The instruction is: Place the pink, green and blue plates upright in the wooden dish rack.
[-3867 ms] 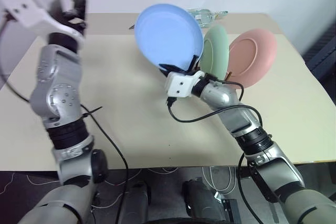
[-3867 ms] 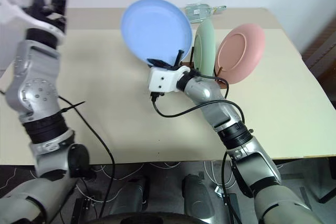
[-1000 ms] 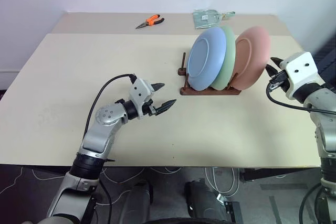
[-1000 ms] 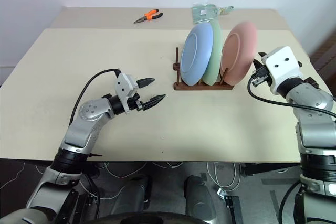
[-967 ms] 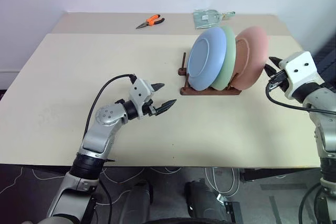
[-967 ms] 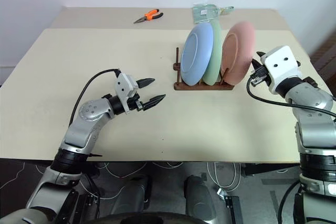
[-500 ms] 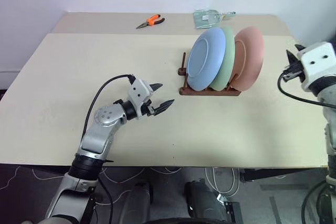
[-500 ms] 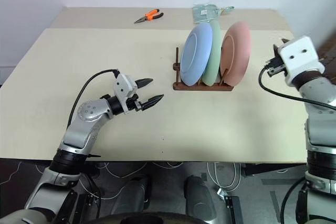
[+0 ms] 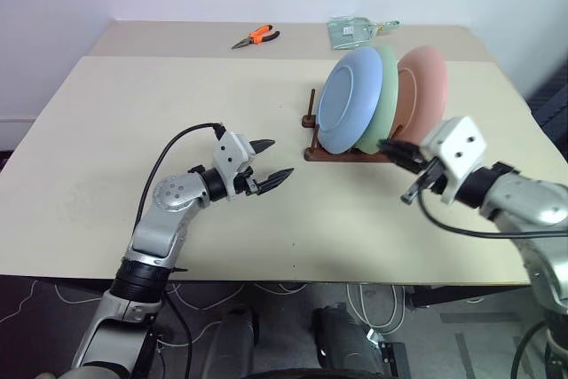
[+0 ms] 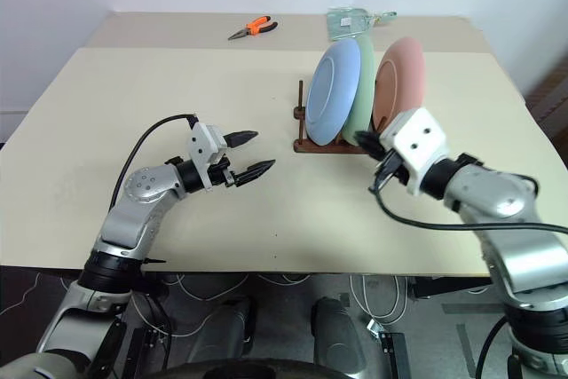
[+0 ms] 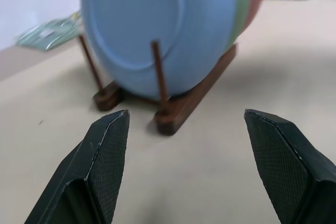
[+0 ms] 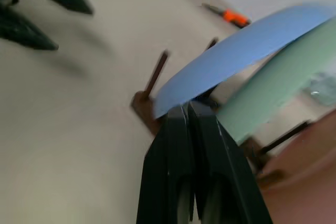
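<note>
Since a second ago my right tool (image 9: pixel 388 145) has swung in from the table's right edge to the near side of the wooden dish rack (image 9: pixel 355 153), its two black fingers pressed together on nothing, tips close to the rack's base rail below the green plate (image 9: pixel 382 99); whether they touch it I cannot tell. My left tool (image 9: pixel 271 161) sits where it was, over bare table (image 9: pixel 177 95) left of the rack, fingers spread and empty, pointing toward the blue plate (image 9: pixel 349 99). All three plates stand on edge between the pegs: blue on the left, green in the middle, pink plate (image 9: pixel 424 95) on the right, each leaning a little rightward. The blue one has not shifted; the pink one, which looked sharp a second ago, still reads settled. My reading: the placing is nearly done, and the right arm is coming in to straighten the plates. Orange-handled pliers (image 9: pixel 252 38) and a clear packet (image 9: pixel 352 30) lie untouched at the far edge.
</note>
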`<action>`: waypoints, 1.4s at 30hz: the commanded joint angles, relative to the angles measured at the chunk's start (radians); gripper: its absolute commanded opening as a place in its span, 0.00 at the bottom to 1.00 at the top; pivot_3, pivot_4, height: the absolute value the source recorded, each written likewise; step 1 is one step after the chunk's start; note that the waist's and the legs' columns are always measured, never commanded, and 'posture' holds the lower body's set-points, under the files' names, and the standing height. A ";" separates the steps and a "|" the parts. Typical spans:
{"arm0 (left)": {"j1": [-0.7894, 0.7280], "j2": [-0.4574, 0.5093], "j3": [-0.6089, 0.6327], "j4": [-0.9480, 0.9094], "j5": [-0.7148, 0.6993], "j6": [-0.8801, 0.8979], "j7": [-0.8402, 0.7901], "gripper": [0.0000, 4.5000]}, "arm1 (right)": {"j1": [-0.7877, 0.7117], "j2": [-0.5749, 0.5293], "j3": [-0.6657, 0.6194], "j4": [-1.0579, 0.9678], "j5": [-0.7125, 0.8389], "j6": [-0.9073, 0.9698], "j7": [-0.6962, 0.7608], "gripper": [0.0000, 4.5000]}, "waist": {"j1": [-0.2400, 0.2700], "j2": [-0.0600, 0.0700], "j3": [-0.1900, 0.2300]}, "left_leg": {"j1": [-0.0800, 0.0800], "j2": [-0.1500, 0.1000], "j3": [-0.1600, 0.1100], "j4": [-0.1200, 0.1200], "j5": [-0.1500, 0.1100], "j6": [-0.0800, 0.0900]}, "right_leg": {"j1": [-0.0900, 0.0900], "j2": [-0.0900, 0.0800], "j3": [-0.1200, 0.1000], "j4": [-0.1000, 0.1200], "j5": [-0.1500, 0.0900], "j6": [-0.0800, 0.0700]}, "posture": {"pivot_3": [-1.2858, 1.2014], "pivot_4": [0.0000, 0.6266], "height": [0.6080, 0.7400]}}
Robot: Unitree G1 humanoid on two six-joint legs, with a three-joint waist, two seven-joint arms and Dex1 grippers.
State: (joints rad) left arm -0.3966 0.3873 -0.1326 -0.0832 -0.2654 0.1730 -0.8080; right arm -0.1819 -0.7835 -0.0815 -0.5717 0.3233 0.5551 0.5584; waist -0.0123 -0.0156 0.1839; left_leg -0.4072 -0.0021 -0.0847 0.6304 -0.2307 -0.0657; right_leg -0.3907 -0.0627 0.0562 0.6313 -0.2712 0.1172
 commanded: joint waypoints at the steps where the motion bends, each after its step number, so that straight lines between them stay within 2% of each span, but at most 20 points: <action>1: 0.014 -0.003 -0.004 -0.061 -0.042 0.018 -0.028 0.80 | -0.042 0.021 0.041 0.030 -0.096 -0.027 -0.058 0.01 | -0.001 0.000 0.000 | 0.000 0.000 0.000 0.000 0.000 0.000 | 0.000 0.000 0.000 0.000 0.000 0.000 | 0.52 0.24 1.00; 9: 0.050 0.007 -0.004 -0.089 -0.041 0.037 -0.038 0.80 | -0.106 0.085 0.118 0.105 -0.198 -0.050 -0.086 0.01 | -0.002 0.000 0.000 | 0.000 0.000 0.000 0.000 0.000 0.000 | 0.000 0.000 0.000 0.001 0.000 0.000 | 0.52 0.24 1.00; 19: 0.058 0.012 -0.003 -0.098 -0.035 0.048 -0.024 0.80 | -0.207 0.163 0.170 0.128 -0.242 -0.078 -0.078 0.01 | -0.002 0.000 0.000 | 0.000 0.000 0.000 0.000 0.000 0.000 | 0.000 0.000 0.000 0.001 0.000 0.000 | 0.52 0.24 1.00; 29: 0.068 0.010 -0.003 -0.123 -0.027 0.063 0.001 0.80 | -0.187 0.148 0.170 0.126 -0.268 -0.098 -0.036 0.01 | -0.002 0.000 0.000 | 0.000 0.000 0.000 0.000 0.000 0.000 | 0.000 0.000 0.000 0.001 0.000 0.000 | 0.52 0.24 1.00; 32: 0.066 0.011 0.009 -0.114 -0.011 0.059 0.031 0.80 | -0.143 0.119 0.125 0.137 -0.254 -0.110 -0.006 0.01 | 0.000 0.000 0.000 | 0.000 0.000 0.000 0.000 0.000 0.000 | 0.000 0.000 0.000 0.001 0.000 0.000 | 0.52 0.24 1.00; 36: 0.060 0.041 0.082 -0.036 0.032 0.026 0.106 0.80 | 0.011 0.073 -0.052 0.129 -0.110 -0.109 0.114 0.01 | 0.001 0.000 0.000 | 0.000 0.000 -0.001 0.000 0.000 0.000 | 0.001 0.000 0.000 0.000 0.000 0.001 | 0.52 0.24 1.00; 39: 0.095 0.113 0.153 0.045 0.051 -0.012 0.111 0.80 | 0.107 0.059 -0.189 0.206 -0.067 -0.135 0.136 0.01 | -0.007 0.000 0.000 | 0.001 0.000 0.000 0.000 0.000 0.000 | 0.000 0.000 0.000 0.001 0.000 0.001 | 0.52 0.24 1.00; 42: 0.142 0.172 0.205 0.090 0.055 -0.038 0.108 0.80 | 0.160 0.034 -0.264 0.338 -0.101 -0.208 0.129 0.01 | -0.010 0.000 0.000 | 0.003 0.001 0.001 -0.001 0.000 0.000 | 0.001 0.000 0.000 0.002 0.000 0.000 | 0.52 0.24 1.00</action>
State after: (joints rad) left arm -0.2660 0.5462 0.0292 0.0042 -0.2169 0.1622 -0.7020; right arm -0.0270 -0.7321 -0.2901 -0.2749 0.2300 0.3976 0.6886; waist -0.0222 -0.0156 0.1837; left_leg -0.4039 -0.0014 -0.0838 0.6289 -0.2308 -0.0655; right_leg -0.3898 -0.0623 0.0562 0.6329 -0.2710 0.1175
